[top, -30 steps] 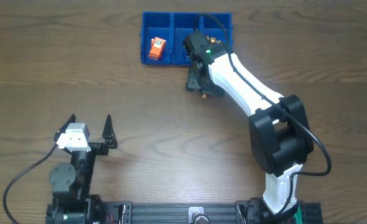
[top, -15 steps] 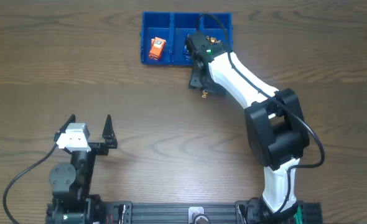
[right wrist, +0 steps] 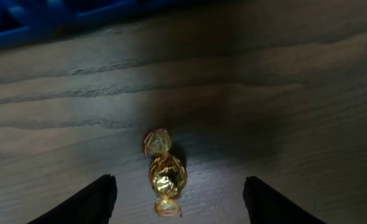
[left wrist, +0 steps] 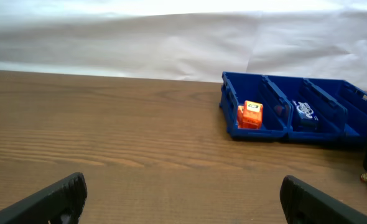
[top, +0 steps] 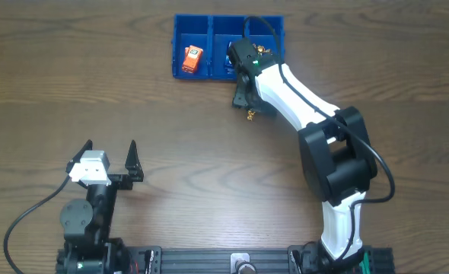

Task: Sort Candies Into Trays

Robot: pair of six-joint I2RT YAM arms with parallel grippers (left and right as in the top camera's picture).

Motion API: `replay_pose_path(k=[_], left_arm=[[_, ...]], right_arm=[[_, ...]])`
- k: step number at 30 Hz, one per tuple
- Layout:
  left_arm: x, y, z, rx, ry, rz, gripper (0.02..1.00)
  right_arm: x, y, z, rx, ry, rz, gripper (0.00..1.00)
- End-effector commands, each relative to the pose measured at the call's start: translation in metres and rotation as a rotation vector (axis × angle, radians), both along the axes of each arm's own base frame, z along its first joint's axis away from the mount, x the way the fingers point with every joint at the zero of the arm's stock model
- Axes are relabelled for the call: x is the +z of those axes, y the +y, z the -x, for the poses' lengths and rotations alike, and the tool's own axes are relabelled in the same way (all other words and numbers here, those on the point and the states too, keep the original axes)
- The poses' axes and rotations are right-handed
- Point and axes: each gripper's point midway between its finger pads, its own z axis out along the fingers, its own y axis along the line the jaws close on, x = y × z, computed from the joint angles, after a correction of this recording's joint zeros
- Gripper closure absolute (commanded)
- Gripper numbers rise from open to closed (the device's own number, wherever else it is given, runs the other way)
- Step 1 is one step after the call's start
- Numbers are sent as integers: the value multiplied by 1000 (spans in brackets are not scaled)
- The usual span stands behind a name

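Right wrist view: a gold foil-wrapped candy (right wrist: 165,179) lies on the brown wooden table (top: 95,91), just near of the blue three-compartment plastic tray (top: 176,46). The right gripper (right wrist: 180,194) is over it, spread wide, holding nothing. A small orange wrapped candy (top: 193,60) sits in the tray's left compartment. The left gripper (top: 110,154), near left, is parted and empty.

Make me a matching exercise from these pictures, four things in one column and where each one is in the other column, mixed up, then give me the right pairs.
Column one
1. orange candy
2. blue candy
3. gold-wrapped candy
4. left gripper

Column two
A. on the table, between the open jaws of the right gripper
B. in the left end compartment of the blue tray, as the top view shows it
C. near its own base, jaws open, holding nothing
D. in the tray's middle compartment

Pairs: 1-B, 2-D, 3-A, 4-C
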Motion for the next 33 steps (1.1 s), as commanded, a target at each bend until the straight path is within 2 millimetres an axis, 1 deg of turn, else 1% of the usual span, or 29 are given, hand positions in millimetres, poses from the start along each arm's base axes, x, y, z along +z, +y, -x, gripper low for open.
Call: replay_pose_path(k=[1,3,9,14,17,23,27,33], left_arm=[[-16,-3,1,-19,48,-5,20],[-16,-3,1,-19,48,-5,20],[-16,-3,1,-19,48,-5,23],[-16,-3,1,-19,48,-5,23],[-16,-3,1,-19,48,-5,20],[-16,-3,1,-19,48,-5,20],[-16,-3,1,-19,48,-5,20],[-16,-3,1,-19,48,-4,20]], right_arm=[[-13,-7,-1,-28,16,29,329],[-17,-6,2,-26,34,27,336],[-20,-4,4,-23,45,21,343],[-20,-3,4,-22,47,18,417],[-22,-3,5,-20,52,20,443],[-23,1,6,-11,50,20,457],[-23,4,8,-2,49,20,487],[-27,4,9,-3,58,24,507]])
